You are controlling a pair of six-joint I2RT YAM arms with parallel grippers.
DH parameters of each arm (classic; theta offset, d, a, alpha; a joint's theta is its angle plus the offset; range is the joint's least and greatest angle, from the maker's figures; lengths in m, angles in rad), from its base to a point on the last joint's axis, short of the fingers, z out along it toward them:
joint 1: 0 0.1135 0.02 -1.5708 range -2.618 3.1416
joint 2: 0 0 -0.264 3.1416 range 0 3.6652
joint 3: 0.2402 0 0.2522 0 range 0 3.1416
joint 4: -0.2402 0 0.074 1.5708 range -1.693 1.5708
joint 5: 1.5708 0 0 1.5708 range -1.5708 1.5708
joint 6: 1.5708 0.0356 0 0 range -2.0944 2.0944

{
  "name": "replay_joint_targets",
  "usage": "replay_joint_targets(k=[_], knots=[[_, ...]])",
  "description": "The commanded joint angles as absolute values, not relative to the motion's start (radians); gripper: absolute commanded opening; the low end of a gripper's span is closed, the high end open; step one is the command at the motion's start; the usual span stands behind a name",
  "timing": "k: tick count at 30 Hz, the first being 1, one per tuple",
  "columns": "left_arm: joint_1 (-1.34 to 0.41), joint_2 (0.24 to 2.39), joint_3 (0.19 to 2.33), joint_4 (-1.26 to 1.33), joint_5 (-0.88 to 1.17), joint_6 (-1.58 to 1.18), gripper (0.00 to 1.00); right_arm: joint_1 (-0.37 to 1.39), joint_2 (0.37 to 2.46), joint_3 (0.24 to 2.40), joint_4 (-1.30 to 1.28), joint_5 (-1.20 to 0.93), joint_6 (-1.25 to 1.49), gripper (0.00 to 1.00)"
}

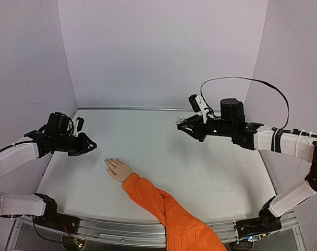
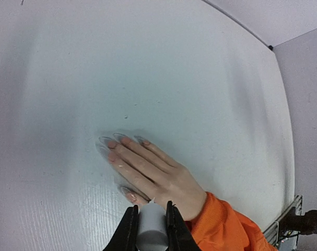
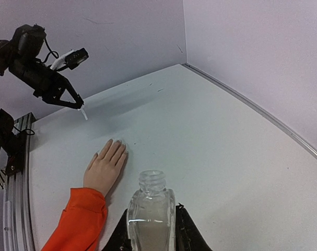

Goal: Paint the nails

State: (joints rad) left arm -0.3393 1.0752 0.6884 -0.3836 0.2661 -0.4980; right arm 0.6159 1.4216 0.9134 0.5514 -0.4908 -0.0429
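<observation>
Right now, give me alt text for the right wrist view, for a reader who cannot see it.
The right hand grips an uncapped clear glass bottle at bottom centre. Beyond it a pale hand in an orange sleeve lies flat on the white table, and at far left the left hand holds a small white applicator.

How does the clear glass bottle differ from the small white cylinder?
The clear glass bottle is see-through; the small white cylinder is opaque. The bottle has a ribbed open neck; the cylinder looks smooth. The right gripper holds the bottle, the left gripper the cylinder. Both are clamped between two fingers.
</observation>
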Motion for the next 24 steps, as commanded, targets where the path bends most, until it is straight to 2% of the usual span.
replay_joint_targets(k=[1, 5, 11, 24], knots=[[-0.342, 1.010, 0.842, -0.442, 0.417, -0.496, 0.00, 0.619, 1.373, 0.910, 0.689, -0.529, 0.050, 0.00], [-0.454, 1.066, 1.008, -0.475, 0.467, -0.487, 0.00, 0.678, 1.361, 0.867, 0.802, -0.487, 0.090, 0.00], [-0.619, 1.180, 1.250, -0.500, 0.477, -0.443, 0.00, 0.839, 1.375, 0.891, 0.817, -0.328, 0.052, 0.00], [-0.774, 1.236, 1.362, -0.522, 0.515, -0.435, 0.00, 1.009, 1.493, 0.921, 0.975, -0.266, 0.014, 0.00]])
